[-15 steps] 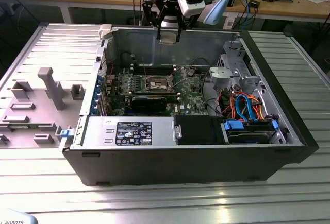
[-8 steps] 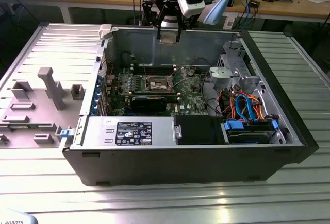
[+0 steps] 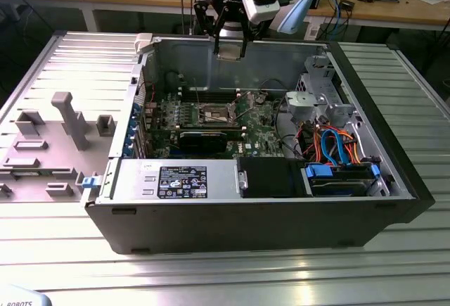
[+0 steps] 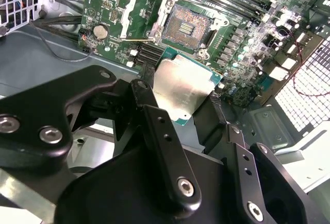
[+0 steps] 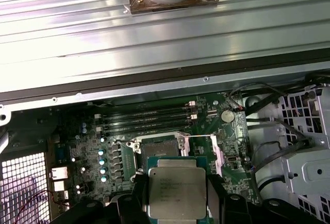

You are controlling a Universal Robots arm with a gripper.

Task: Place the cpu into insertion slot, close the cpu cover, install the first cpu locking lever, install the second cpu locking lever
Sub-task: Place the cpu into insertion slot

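My gripper (image 3: 230, 44) hangs above the back wall of the open computer case (image 3: 394, 179), shut on the cpu (image 3: 230, 50). In both wrist views the cpu (image 4: 183, 87) (image 5: 177, 188) is a flat silver square with a green edge, clamped between two black fingers (image 4: 147, 105) (image 5: 214, 193). Below it on the green motherboard (image 4: 247, 54) lies the insertion slot (image 4: 186, 26) (image 5: 161, 147) (image 3: 216, 115), dark in the centre and uncovered. The cpu cover (image 4: 140, 12) (image 5: 198, 144) stands flipped open beside the slot.
A long black card (image 3: 204, 138) lies just in front of the slot. A labelled power supply (image 3: 176, 179) and a drive bay with blue and orange cables (image 3: 337, 151) fill the case front. Memory slots (image 5: 147, 118) run behind the socket. A grey fixture (image 3: 63, 123) sits outside, at the exterior view's left.
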